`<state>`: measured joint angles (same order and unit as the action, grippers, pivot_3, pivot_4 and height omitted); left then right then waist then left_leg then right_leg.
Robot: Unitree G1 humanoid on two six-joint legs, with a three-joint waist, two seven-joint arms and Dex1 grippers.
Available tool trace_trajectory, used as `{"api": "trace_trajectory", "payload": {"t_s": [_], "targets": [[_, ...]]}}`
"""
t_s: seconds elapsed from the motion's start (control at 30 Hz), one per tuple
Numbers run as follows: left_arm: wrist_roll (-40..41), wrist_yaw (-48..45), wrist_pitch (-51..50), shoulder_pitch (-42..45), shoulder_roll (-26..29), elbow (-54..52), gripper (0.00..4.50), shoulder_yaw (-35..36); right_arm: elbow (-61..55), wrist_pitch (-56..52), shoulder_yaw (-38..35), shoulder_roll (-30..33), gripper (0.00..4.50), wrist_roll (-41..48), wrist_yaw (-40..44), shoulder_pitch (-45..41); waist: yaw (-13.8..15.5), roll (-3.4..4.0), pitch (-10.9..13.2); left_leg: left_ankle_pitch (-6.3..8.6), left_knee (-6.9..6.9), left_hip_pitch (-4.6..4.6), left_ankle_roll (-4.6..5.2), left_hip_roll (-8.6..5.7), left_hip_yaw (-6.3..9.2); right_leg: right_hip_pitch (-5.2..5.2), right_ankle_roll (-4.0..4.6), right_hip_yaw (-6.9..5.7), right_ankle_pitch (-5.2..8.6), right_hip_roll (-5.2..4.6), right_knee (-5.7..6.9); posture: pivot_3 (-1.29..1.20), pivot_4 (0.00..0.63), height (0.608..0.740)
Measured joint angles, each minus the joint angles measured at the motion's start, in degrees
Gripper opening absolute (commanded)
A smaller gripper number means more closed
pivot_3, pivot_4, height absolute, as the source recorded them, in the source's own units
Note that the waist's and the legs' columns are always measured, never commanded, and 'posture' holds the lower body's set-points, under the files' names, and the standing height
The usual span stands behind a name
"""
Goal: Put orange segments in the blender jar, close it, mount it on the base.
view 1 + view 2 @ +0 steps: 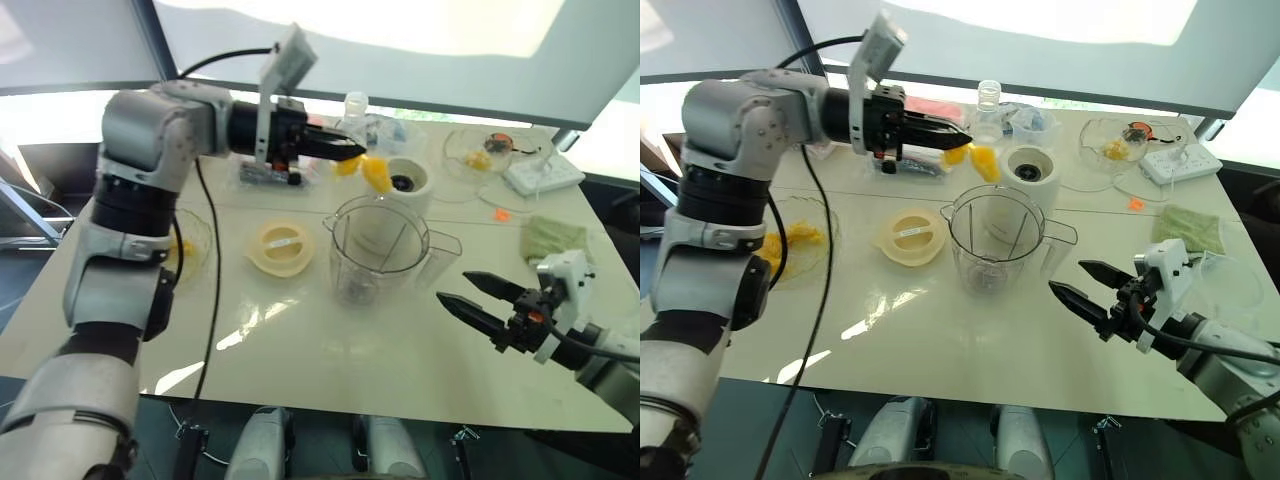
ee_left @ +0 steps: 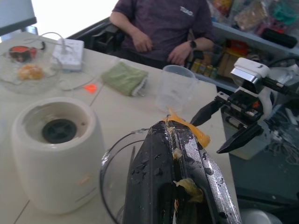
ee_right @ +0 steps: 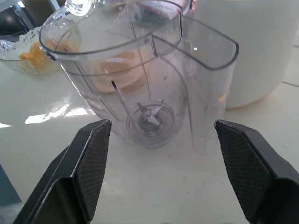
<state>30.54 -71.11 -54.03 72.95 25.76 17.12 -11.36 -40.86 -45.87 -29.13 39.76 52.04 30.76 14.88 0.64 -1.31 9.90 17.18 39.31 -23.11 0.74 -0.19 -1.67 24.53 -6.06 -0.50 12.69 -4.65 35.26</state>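
Holding orange segments (image 1: 368,172) pinched in left gripper (image 1: 345,152), fingers (image 2: 154,186) clamped tight on the wet fruit, pulp smeared along the pads. Hanging up above the table (image 1: 300,350), just over and behind the blender jar (image 1: 380,250), w/ arm stretched level across toward the robot's right. Sitting upright near table centre, the jar, lid off, mouth open, metal blade (image 3: 149,115) showing at the bottom, handle side facing the right gripper (image 1: 470,295). Standing just behind the jar, touching or nearly so, the base (image 1: 410,185), white, dark round socket up top. Lying flat just left of the jar, a pale yellow lid (image 1: 281,247). Waiting low at the robot's right, the right gripper, jaws spread wide apart, nothing between them, pointing at the jar from a short way off, not touching. Resting at the table's left edge, partly behind the left arm, a clear bowl (image 1: 800,240) w/ more orange pieces in it. Sitting at the far right corner, a clear dish (image 1: 478,152) w/ yellow scraps, a white power strip (image 1: 543,175) beside it, a green cloth (image 1: 553,238) nearer the front. Sitting beyond the table in the left wrist view, a person (image 2: 168,23) in a dark shirt.
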Motion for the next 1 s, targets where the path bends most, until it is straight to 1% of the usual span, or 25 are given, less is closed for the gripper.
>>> {"api": "trace_trajectory", "payload": {"t_s": [0.07,0.2,0.23,0.3,0.33,0.37,0.47,0.5,0.6,0.67,0.7,0.8,0.87,0.93,1.0], "targets": [[-0.8,-1.0,1.1,0.0,-1.8,1.1,0.02,-1.7,-1.0,0.3,0.2,-0.7,3.73,0.0,-1.2,0.5,-0.1,0.04,0.0,0.00,0.00,0.02,0.00,0.00,-0.01,0.00,0.01,0.03,0.00,0.00,0.02,0.00,0.150,0.740],[-3.9,-2.9,4.6,-0.2,-3.4,2.6,0.02,-5.5,-2.4,1.1,0.7,-1.8,3.73,-0.1,-2.8,1.6,0.1,0.06,0.0,-0.01,0.01,0.05,0.01,0.00,-0.01,-0.01,0.18,0.06,0.09,0.01,0.03,0.00,0.150,0.740],[-4.7,-3.5,5.7,-0.3,-3.7,3.1,0.27,-6.2,-2.7,1.3,0.7,-2.1,3.73,-0.1,-3.2,1.9,0.1,0.07,0.0,-0.01,0.01,0.05,0.01,0.01,-0.01,-0.01,0.18,0.07,0.10,0.01,0.03,0.00,0.150,0.740],[-6.5,-3.6,7.6,-0.4,-4.8,4.7,0.84,-7.5,-3.0,1.8,0.7,-2.3,3.73,-0.1,-3.6,2.6,0.1,0.08,0.0,-0.01,0.01,0.04,0.01,0.00,-0.02,-0.01,0.17,0.08,0.09,0.01,0.01,0.00,0.150,0.740],[-7.2,-3.6,8.5,-0.5,-5.4,5.6,1.37,-8.0,-3.0,1.9,0.7,-2.3,3.73,-0.1,-3.8,2.8,0.1,0.08,0.0,-0.01,0.01,0.03,0.01,0.00,-0.02,-0.01,0.17,0.08,0.09,0.00,0.00,0.00,0.150,0.740],[-8.2,-3.6,9.7,-0.7,-6.1,6.8,1.79,-8.4,-3.1,2.2,0.7,-2.3,3.73,-0.1,-4.0,3.0,0.1,0.08,0.0,-0.01,0.01,0.03,0.01,0.00,-0.03,-0.01,0.17,0.08,0.09,0.00,-0.01,0.00,0.150,0.740],[-9.9,-3.8,11.4,-0.9,-6.7,8.5,3.40,-8.7,-3.5,2.6,0.7,-2.3,3.73,-0.1,-4.4,3.4,0.1,0.08,0.0,-0.01,0.01,0.01,0.01,0.00,-0.02,0.00,0.14,0.08,0.08,0.00,-0.02,0.00,0.150,0.740],[-10.2,-3.8,12.1,-0.9,-6.8,8.8,3.82,-8.7,-3.6,2.7,0.7,-2.3,3.73,-0.1,-4.4,3.6,0.1,0.08,0.0,0.00,0.01,0.02,0.01,0.01,-0.02,0.00,0.13,0.08,0.08,0.00,-0.02,0.00,0.150,0.740],[-10.8,-4.3,13.5,-0.9,-7.0,9.3,3.82,-8.2,-3.6,2.9,0.7,-2.3,3.73,-0.1,-4.4,4.0,0.1,0.08,0.0,0.00,0.01,0.02,0.01,0.01,-0.02,0.00,0.15,0.08,0.09,0.00,-0.01,0.00,0.150,0.740],[-10.2,-4.3,13.9,-0.9,-7.3,9.6,3.82,-6.6,-3.6,3.1,0.7,-2.2,3.73,-0.2,-4.4,4.3,0.1,0.08,0.0,0.00,0.01,0.02,0.01,0.01,-0.02,0.00,0.15,0.08,0.09,0.00,-0.01,0.00,0.150,0.740],[-9.7,-4.2,14.4,-0.9,-7.4,9.6,3.82,-5.2,-3.6,3.1,0.7,-2.3,3.73,-0.4,-4.5,4.4,0.1,0.08,0.0,0.00,0.02,0.02,0.01,0.01,-0.02,0.00,0.15,0.08,0.09,0.00,-0.01,0.00,0.150,0.740],[-6.0,-1.4,15.6,-1.1,-7.9,8.2,3.82,2.3,-4.0,4.3,0.5,-3.2,3.73,-2.0,-6.1,5.8,0.1,0.09,0.0,0.00,0.01,0.03,0.01,0.04,0.01,0.01,0.08,0.08,0.06,0.00,0.02,0.00,0.150,0.740],[-3.6,2.2,15.9,-2.6,-7.4,3.8,3.82,7.9,-5.0,6.0,0.3,-6.0,3.73,-5.0,-8.6,8.6,0.1,0.15,-0.1,0.00,0.00,0.04,0.01,0.06,0.03,0.01,-0.05,0.06,-0.01,0.01,0.10,0.00,0.150,0.740],[-2.3,4.6,14.9,-3.7,-6.4,0.3,3.82,10.6,-5.0,7.4,0.2,-7.5,3.73,-8.1,-10.1,11.4,0.1,0.19,-0.1,0.00,0.00,0.04,0.01,0.05,0.03,0.01,-0.07,0.05,0.00,0.00,0.15,0.00,0.150,0.740],[-1.6,6.3,14.6,-6.9,-4.8,-5.4,3.82,11.7,-5.0,9.8,-0.6,-11.1,3.73,-11.4,-12.4,13.1,0.1,0.29,-0.1,0.00,0.00,0.08,0.01,0.03,-0.01,0.00,-0.07,0.08,0.00,-0.02,0.15,0.00,0.150,0.740]]}}
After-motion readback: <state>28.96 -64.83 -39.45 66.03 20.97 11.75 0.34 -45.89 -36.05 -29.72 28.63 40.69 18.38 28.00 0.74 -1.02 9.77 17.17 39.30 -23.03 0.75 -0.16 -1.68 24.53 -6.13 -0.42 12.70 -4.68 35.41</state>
